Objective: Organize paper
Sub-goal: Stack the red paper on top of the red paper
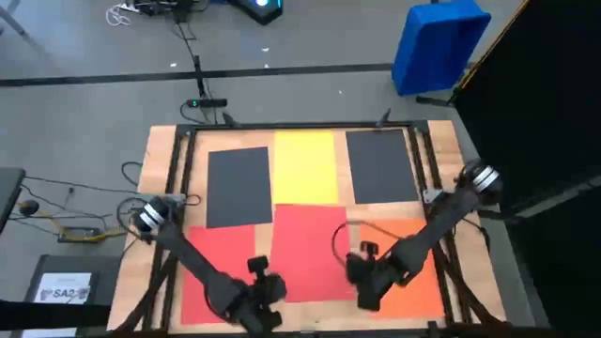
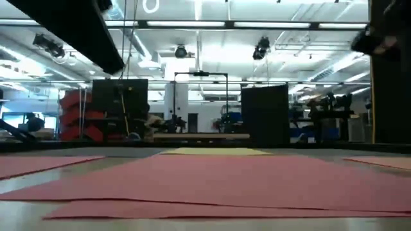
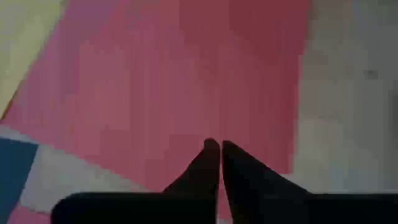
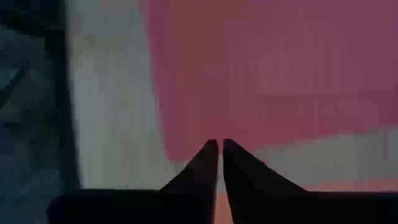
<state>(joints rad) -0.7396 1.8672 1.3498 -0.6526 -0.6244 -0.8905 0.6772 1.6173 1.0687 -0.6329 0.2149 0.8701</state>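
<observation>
While both arms reach over the near half of the table [image 1: 158, 150], the paper lies as follows, left to right.

Paper, look: thin flat rectangular sheets in solid colours, lying flat on the wooden top.
Far row: a dark grey sheet [image 1: 238, 186] on the left, a yellow sheet [image 1: 304, 166] in the middle, a second dark grey sheet [image 1: 380, 165] on the right; the yellow one touches the left grey one along its edge.
Near row: a red sheet [image 1: 218, 253] on the left, two more red sheets stacked in the middle, an orange sheet [image 1: 423, 282] on the right; a strip of bare wood separates the left red from the middle ones.
Count: at least seven sheets, being two dark grey, one yellow, three red, one orange.
Left gripper [image 3: 214, 148]: near the table's near edge, over the gap between the left and middle red sheets; its fingers are pressed together with only a sliver between, holding nothing visible.
Right gripper [image 4: 216, 147]: over the near right corner of the middle red sheets, beside the orange sheet; fingers likewise closed to a sliver, tips well above the paper's edge.
Beyond the table: a blue bin [image 1: 437, 45] on the floor, far right.
</observation>
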